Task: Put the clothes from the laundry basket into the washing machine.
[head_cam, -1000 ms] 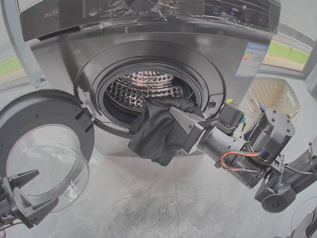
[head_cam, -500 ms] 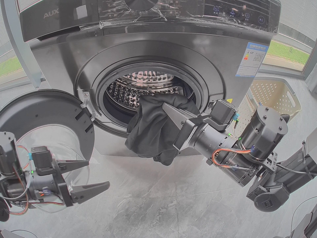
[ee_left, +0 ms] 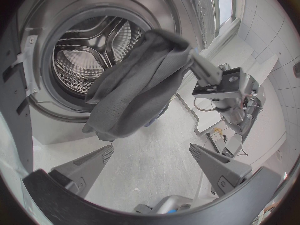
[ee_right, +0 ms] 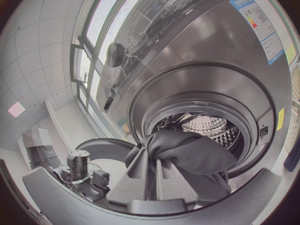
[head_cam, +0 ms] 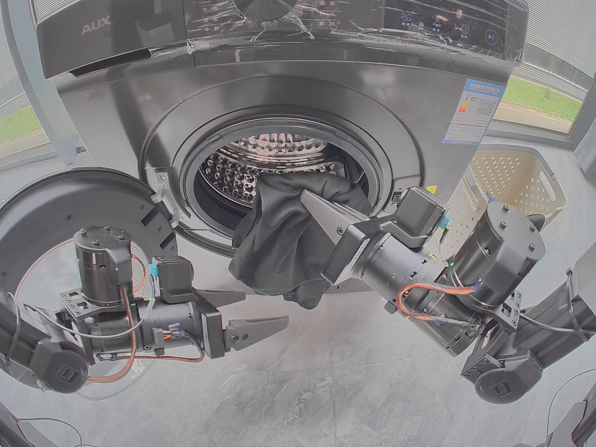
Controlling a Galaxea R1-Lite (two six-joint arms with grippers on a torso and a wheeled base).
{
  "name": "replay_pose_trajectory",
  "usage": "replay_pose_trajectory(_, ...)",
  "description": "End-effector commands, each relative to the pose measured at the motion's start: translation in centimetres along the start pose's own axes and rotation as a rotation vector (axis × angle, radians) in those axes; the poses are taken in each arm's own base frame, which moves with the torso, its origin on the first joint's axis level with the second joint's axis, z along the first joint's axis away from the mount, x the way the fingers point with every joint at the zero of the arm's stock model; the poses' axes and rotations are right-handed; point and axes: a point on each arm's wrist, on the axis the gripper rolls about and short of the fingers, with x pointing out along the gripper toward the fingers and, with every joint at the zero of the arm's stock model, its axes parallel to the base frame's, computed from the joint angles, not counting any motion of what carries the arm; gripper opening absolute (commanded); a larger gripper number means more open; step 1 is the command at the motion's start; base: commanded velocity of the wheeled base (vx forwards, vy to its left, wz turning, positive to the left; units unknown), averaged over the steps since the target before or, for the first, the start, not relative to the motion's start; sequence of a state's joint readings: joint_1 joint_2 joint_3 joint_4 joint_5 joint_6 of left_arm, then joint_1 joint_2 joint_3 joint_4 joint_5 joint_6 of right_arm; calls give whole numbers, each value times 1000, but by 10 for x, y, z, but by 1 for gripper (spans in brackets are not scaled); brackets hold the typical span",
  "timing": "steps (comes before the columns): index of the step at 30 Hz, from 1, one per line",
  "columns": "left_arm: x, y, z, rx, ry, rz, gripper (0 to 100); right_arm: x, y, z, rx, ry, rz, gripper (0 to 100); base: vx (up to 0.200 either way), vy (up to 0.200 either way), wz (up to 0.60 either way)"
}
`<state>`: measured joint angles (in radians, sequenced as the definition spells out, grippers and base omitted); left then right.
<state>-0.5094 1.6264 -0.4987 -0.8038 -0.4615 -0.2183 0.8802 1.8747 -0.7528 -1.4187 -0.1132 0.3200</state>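
A dark grey garment (head_cam: 279,243) hangs in front of the washing machine's open drum (head_cam: 273,156), its top at about the middle of the opening. My right gripper (head_cam: 307,198) is shut on the garment's upper fold, and the wrist view shows the fingers (ee_right: 142,169) pinching the cloth (ee_right: 190,153). My left gripper (head_cam: 267,310) stands open, low over the floor, just below and left of the hanging garment (ee_left: 140,88). Nothing lies between its fingers (ee_left: 93,160). The beige laundry basket (head_cam: 515,181) stands to the right of the machine.
The round machine door (head_cam: 81,218) is swung open to the left, behind my left arm. A dark blue cloth (ee_right: 293,157) shows beside the machine near the basket. Grey floor (head_cam: 323,386) lies open in front of the machine.
My left arm has swung down and rightward, its open gripper now under the garment. My right gripper has carried the garment slightly left, nearer the drum opening.
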Motion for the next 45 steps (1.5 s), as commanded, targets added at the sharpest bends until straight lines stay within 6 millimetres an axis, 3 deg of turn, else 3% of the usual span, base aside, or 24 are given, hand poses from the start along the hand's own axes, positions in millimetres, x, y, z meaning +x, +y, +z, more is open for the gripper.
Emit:
replay_pose_trajectory(1, 24, 11, -9, -19, 31, 12, 100, -4, 5, -5, 8, -2, 19, 0, 0, 0, 0)
replay_pose_trajectory(18, 44, 15, 6, -26, -123, 56, 100, -7, 7, -2, 2, -7, 23, 0, 0, 0, 0)
replay_pose_trajectory(23, 41, 13, 7, -17, -144, 47, 100, -7, 7, -2, 1, -5, 23, 0, 0, 0, 0)
replay_pose_trajectory(33, 29, -13, 7, 9, -152, -16, 100, -5, 1, -7, -12, 6, 4, 0, 0, 0, 0)
replay_pose_trajectory(45, 29, -19, -2, 16, -130, -18, 100, -4, -1, -8, -36, 10, -2, 0, 0, 0, 0)
